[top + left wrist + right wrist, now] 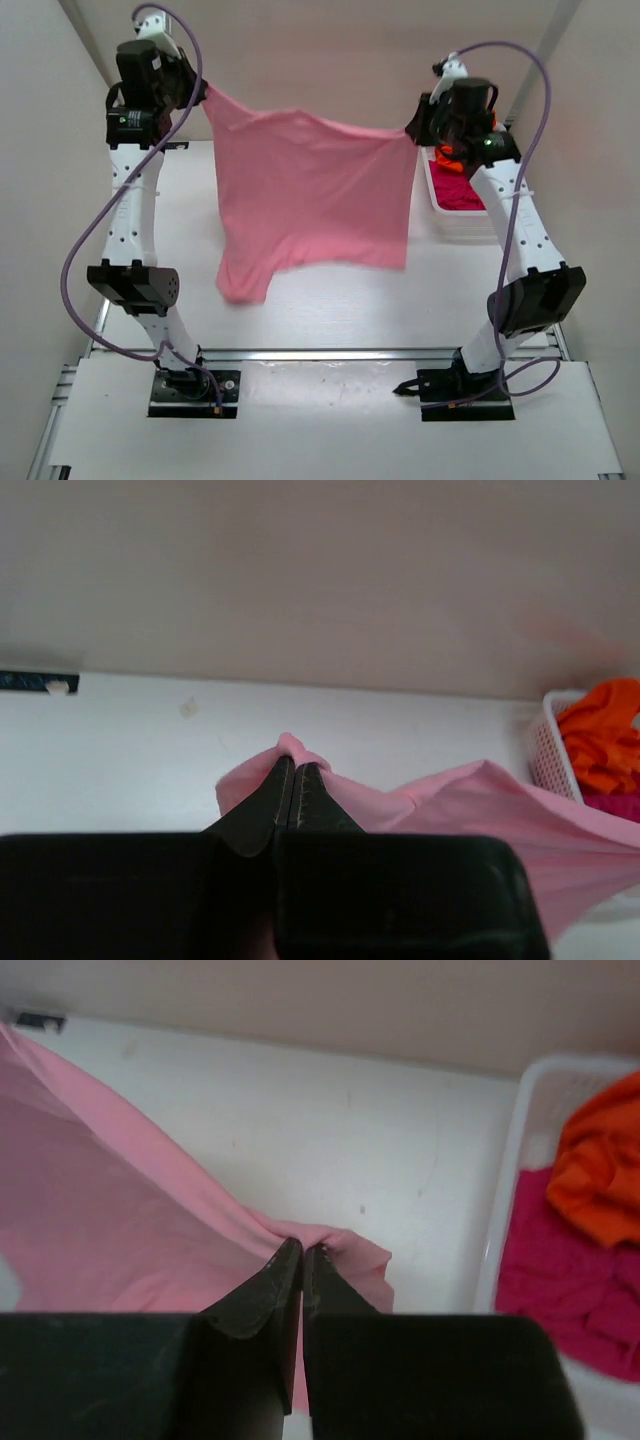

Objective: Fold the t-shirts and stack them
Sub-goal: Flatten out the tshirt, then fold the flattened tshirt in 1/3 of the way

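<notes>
Pinching pink shirt (310,200): L tool (295,770), R tool (303,1252); top cam alone shows it hanging spread.

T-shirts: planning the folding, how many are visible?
3. Pink shirt hangs between left gripper and right gripper; orange shirt and magenta shirt lie in the basket. More may be buried there.
</notes>
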Controlling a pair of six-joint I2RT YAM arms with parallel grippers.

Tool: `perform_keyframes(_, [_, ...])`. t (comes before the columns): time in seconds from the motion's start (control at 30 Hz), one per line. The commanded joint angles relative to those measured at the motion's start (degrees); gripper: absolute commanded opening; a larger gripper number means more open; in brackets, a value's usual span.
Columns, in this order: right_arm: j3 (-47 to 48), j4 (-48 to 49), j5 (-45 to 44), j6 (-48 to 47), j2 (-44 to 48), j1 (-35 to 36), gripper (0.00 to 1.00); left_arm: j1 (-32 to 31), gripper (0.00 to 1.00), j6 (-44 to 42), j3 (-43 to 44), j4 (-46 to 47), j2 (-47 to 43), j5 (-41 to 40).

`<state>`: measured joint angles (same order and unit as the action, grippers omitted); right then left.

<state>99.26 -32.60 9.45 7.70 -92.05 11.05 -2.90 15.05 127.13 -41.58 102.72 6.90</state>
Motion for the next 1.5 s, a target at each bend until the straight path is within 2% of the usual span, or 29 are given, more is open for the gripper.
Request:
perform_keyframes(0.0, [14.17,-1.93,-2.15,-3.57,-0.67,-0.06,0.00,1.40,0.00,0.32,8.14,0.09,-4.36,1.18])
perform_keyframes(0.07, [18.59,-5.53,-3.38,-4.62,-2.60,0.11,0.00,1.40,0.00,0.60,4.98,1.15,-6.99,1.89])
perform_keyframes(0.13, [17.21,-5.46,-2.69,-4.54,-2.61,-0.50,0.00,-0.09,0.00,-0.37,1.22,1.32,-9.45,0.84])
perform_keyframes(0.2, [9.24,-2.31,-0.94,-3.32,0.89,-1.55,0.00,-2.80,0.00,-1.16,-6.43,3.43,-14.54,-1.09])
perform_keyframes(0.27, [2.12,0.59,0.73,-2.35,3.53,-2.52,0.00,-4.48,0.00,-0.64,-20.71,8.16,-18.67,-1.80])
perform_keyframes(0.3, [-0.19,1.39,1.79,-2.00,4.07,-3.22,0.00,-4.83,0.00,-0.29,-23.65,8.88,-19.74,-2.23])
perform_keyframes(0.37, [-8.69,3.67,2.93,-1.20,5.82,-3.93,0.00,-6.50,0.00,-0.02,-36.11,10.46,-23.60,-3.03])
perform_keyframes(0.43, [-15.55,5.26,3.73,-0.24,7.67,-4.63,0.00,-8.78,0.00,0.51,-44.89,11.78,-26.51,-5.22])
perform_keyframes(0.57, [-30.67,8.86,3.64,2.48,10.04,-4.45,0.00,-12.04,0.00,5.67,-64.59,15.56,-32.74,-6.19])
perform_keyframes(0.7, [-43.51,8.87,1.63,5.73,11.36,-2.35,0.00,-15.55,0.00,9.03,-76.04,13.91,-37.14,-8.29])
perform_keyframes(0.8, [-50.37,8.88,0.23,8.81,12.77,-1.39,0.00,-16.88,0.00,9.21,-80.53,10.13,-39.08,-8.48])
perform_keyframes(0.93, [-54.69,4.75,-1.80,10.84,15.58,-0.50,0.00,-18.28,0.00,9.47,-83.62,5.99,-43.64,-7.51])
perform_keyframes(1.13, [-57.33,0.62,-2.95,10.31,18.39,-1.38,0.00,-15.13,0.00,7.55,-86.00,-1.21,-51.11,-5.67])
perform_keyframes(1.2, [-58.47,-0.44,-2.25,9.88,19.27,-2.17,0.00,-15.47,0.00,6.49,-86.44,-2.18,-51.91,-4.35])
perform_keyframes(1.33, [-59.71,-3.34,-2.07,10.66,21.21,-1.91,0.01,-20.56,0.00,8.24,-85.74,-2.63,-52.10,-6.46])
perform_keyframes(1.47, [-60.50,-6.42,-1.28,10.75,23.93,-1.38,0.00,-16.89,0.00,6.40,-85.04,-1.84,-50.86,-3.74])
